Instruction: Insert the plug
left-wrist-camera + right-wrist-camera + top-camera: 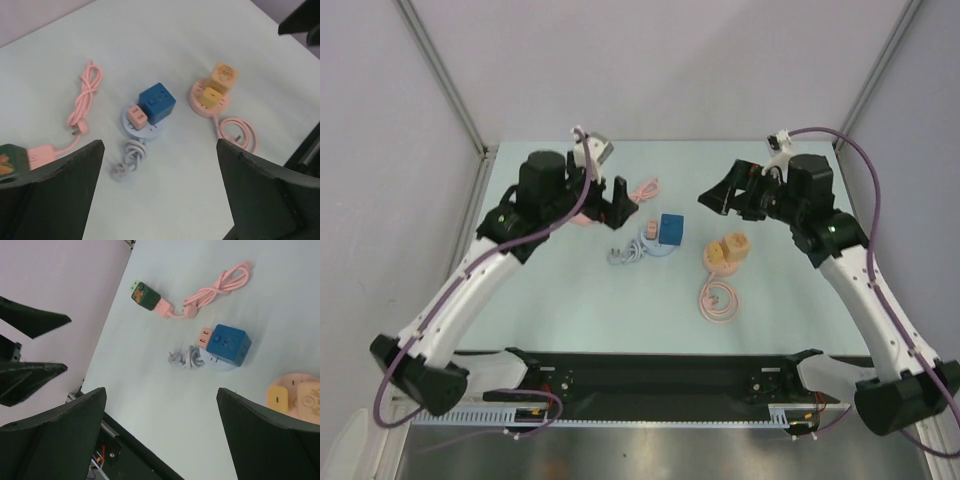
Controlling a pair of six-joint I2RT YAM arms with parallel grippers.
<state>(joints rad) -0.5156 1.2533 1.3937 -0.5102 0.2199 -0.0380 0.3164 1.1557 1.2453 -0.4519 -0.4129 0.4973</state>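
Left claw (159, 146) and right claw (161, 391) were both wide open, holding nothing.
Pink plug (136, 117) sat against the side of the blue cube socket (157, 102), centre of the left wrist frame; yellow sockets (218, 85) to its right, pink cable (85, 97) upper left.

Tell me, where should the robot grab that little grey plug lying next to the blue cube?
Probably by the body of the grey plug, coming from straight above with the fingers closing across its sides. It lies flat on the table, clear of the blue cube, with its coiled cord bunched behind it, so the top is unobstructed.
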